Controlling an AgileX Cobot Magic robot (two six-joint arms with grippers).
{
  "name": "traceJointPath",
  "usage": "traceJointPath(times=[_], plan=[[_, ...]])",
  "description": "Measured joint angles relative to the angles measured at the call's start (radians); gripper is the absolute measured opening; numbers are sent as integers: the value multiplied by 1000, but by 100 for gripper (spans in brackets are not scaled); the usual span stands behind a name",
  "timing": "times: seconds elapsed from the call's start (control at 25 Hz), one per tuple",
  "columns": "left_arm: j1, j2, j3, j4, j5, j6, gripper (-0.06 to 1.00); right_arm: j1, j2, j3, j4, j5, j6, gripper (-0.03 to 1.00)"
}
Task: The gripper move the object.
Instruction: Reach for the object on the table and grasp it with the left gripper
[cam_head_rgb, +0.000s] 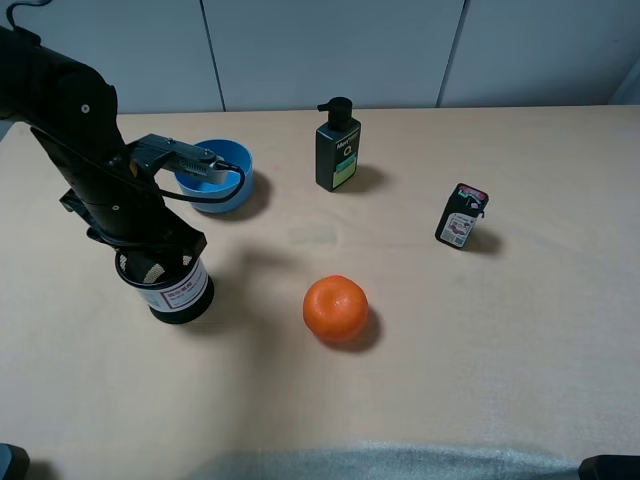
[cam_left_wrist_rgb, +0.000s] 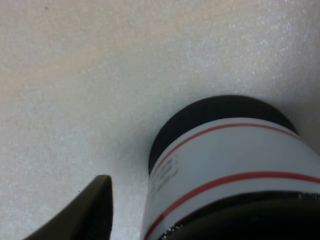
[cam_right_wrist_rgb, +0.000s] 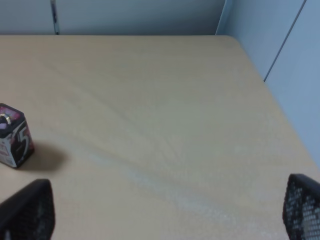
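Observation:
The black wire-mesh pen cup (cam_head_rgb: 177, 287) with a white, red-printed label stands upright on the table at the left. My left gripper (cam_head_rgb: 150, 248) hangs directly over its rim, at the end of the bulky black arm with the grey bracket and cable. In the left wrist view the cup (cam_left_wrist_rgb: 230, 165) fills the lower right of the frame, very close. One dark finger (cam_left_wrist_rgb: 90, 210) sits beside it with a gap between them, and the other finger is hidden. My right gripper (cam_right_wrist_rgb: 165, 220) is open and empty, its mesh-patterned fingertips far apart over bare table.
A blue bowl (cam_head_rgb: 218, 176) stands just behind the left arm. An orange (cam_head_rgb: 336, 308) lies to the right of the cup. A black pump bottle (cam_head_rgb: 338, 148) stands at the back centre. A small dark box (cam_head_rgb: 461, 217) stands at the right and also shows in the right wrist view (cam_right_wrist_rgb: 14, 136).

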Motion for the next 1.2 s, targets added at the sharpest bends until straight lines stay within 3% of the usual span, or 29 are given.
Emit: traceJointPath(times=[0.68,0.92,1.2], plan=[[8,0,0,1,-2,0,58,0,0,0,0,0,0,69],[14,0,0,2,-4,0,43,0,0,0,0,0,0,69],[14,0,0,2,-4,0,38,0,0,0,0,0,0,69]])
